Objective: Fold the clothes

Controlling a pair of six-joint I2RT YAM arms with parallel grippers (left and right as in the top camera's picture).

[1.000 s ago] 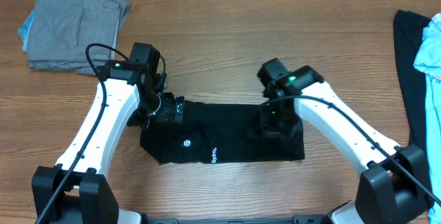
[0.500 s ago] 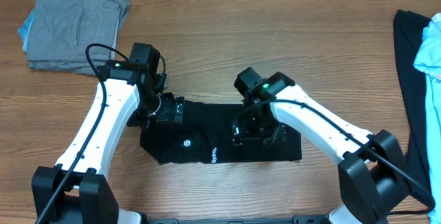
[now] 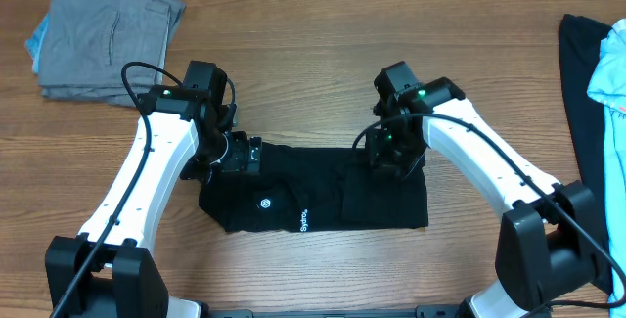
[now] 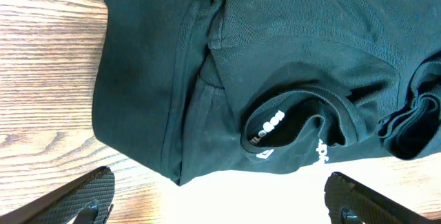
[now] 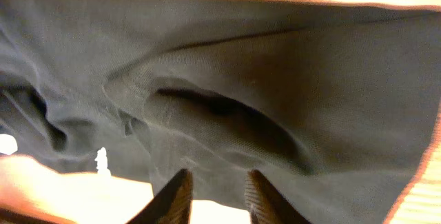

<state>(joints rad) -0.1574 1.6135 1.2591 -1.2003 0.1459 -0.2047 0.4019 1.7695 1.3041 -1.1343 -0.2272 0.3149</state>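
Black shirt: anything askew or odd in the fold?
Yes, the fold is untidy. The black shirt has a slanted left end, not a square one. In the left wrist view its collar gapes with fabric bunched beside it; the right wrist view shows a raised pucker. No damage visible.

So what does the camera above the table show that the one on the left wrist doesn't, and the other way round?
Only the overhead view shows both arms, the folded grey garment at the far left, the black and light blue clothes at the right edge, and the shirt's round white logo. Only the left wrist view shows the collar opening with a white-lettered label inside, and the left fingers spread wide apart. Both show the black shirt lying on the wooden table.
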